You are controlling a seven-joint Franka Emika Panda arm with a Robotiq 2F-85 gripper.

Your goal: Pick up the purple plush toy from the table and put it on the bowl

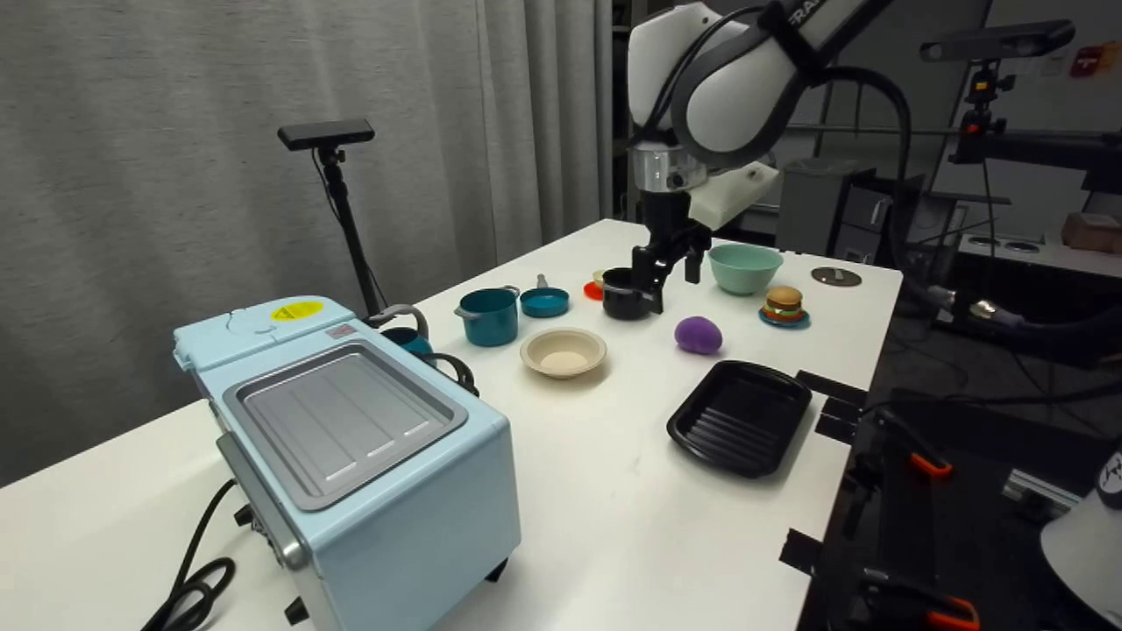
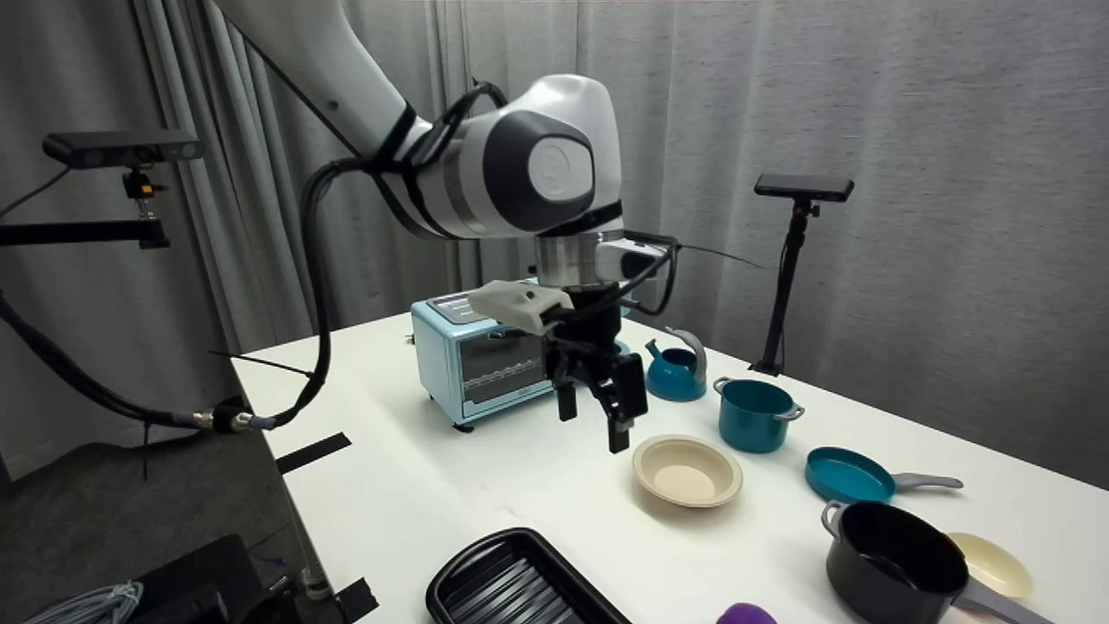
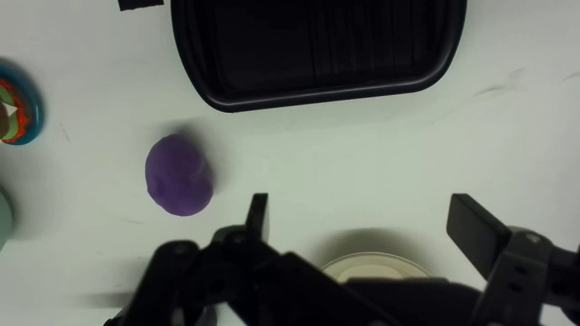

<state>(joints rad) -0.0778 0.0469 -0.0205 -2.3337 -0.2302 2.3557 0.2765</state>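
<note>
Midway across the white bench (image 1: 631, 526), short of the long edge marked with black tape (image 2: 314, 452), the purple plush toy (image 1: 699, 336) lies on the surface, near the black ribbed tray (image 1: 741, 421) but not touching it. The tray sits close to the taped edge. The cream bowl (image 1: 564, 361) stands upright, nearer the opposite long edge and well apart from the toy. Above the bench hangs the end effector (image 2: 593, 420), its jaws wide apart; in the wrist view the toy lies outside them, while part of the bowl's rim shows between them.

Toward one short edge stands a light-blue toaster oven (image 1: 438, 517). From there, along the long edge opposite the tape, come a teal kettle (image 2: 676, 381), a teal pot (image 2: 752, 425), a teal pan (image 2: 849, 475) and, a little farther in, a black pot (image 2: 897, 563). Toward the other short edge are a mint-green bowl (image 1: 745, 267) and a toy burger (image 1: 784, 300) on a blue plate (image 1: 789, 323); a dark round lid (image 1: 835, 277) lies by the corner that edge makes with the taped one.
</note>
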